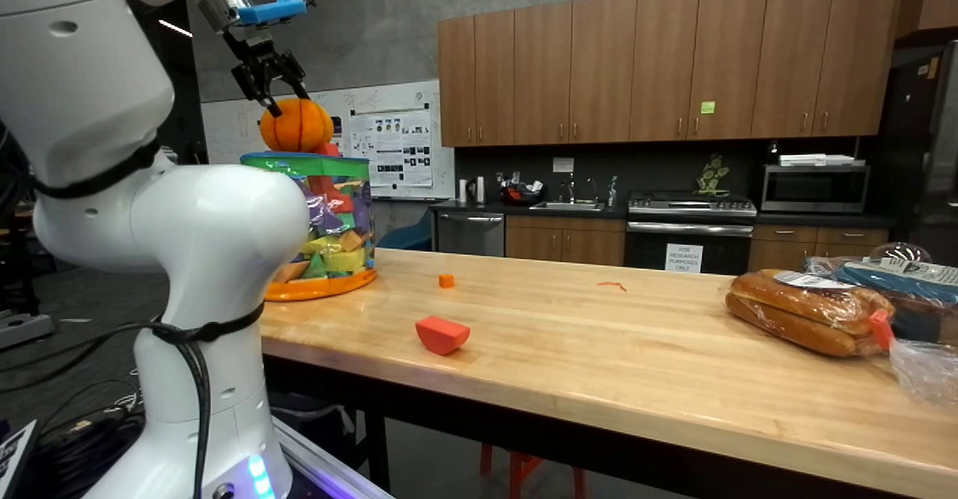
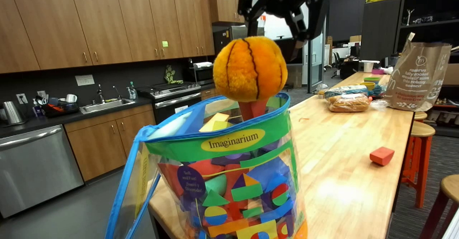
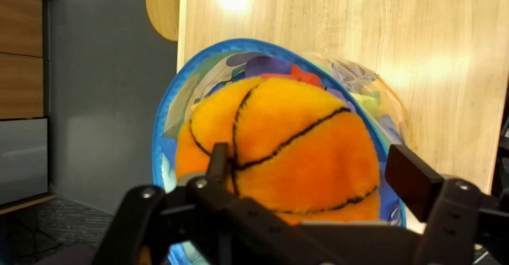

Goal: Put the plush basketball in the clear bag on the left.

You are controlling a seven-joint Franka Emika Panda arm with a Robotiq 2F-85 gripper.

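Note:
The plush basketball (image 1: pixel 298 125) is an orange ball with dark seams. It sits at the open top of the clear bag (image 1: pixel 353 171), seemingly on a red block (image 2: pixel 252 110) that sticks up; most of the ball (image 2: pixel 247 68) is above the rim. The bag (image 2: pixel 175 151) has a green band and blue rim and is full of coloured foam blocks. My gripper (image 1: pixel 290 104) is open, pointing down over the ball. In the wrist view the gripper (image 3: pixel 308 157) has one finger over the ball (image 3: pixel 302 146) and the other apart from it, near the blue rim (image 3: pixel 246 44).
A red block (image 1: pixel 442 334) and a small orange cube (image 1: pixel 446 280) lie on the wooden table (image 1: pixel 569 334). Bagged bread (image 1: pixel 808 312) is at the far end, with a brown paper bag (image 2: pixel 417 76) beside it. The bag's lid flap (image 2: pixel 134 189) hangs open.

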